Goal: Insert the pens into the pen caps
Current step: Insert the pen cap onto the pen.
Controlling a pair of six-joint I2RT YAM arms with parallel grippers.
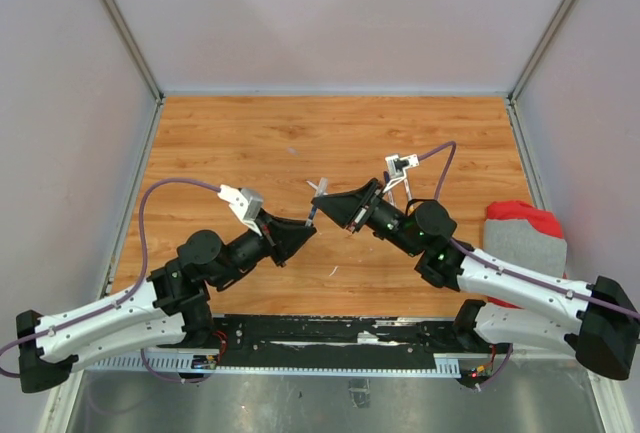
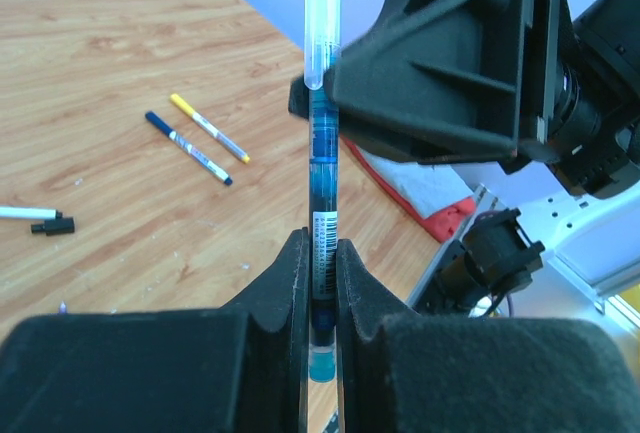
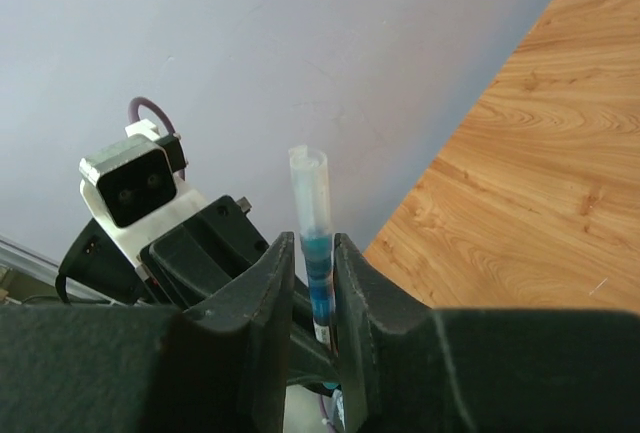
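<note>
wooden tabletop (image 1: 300,133) between pale walls (image 1: 330,13); left gripper (image 2: 320,243) pinches one slim clear blue-filled pen (image 2: 322,153), right gripper open around it.

Left gripper (image 2: 321,253) pinched upright blue-ink pen (image 2: 322,168), fingers on its barcode label. Right gripper (image 2: 322,93) straddled same pen farther up, at base of clear cap (image 2: 320,13). On counter (image 2: 120,53) at left: yellow-capped pen (image 2: 210,129) beside blue-capped pen (image 2: 188,148); white pen (image 2: 25,213) nearer.
</note>
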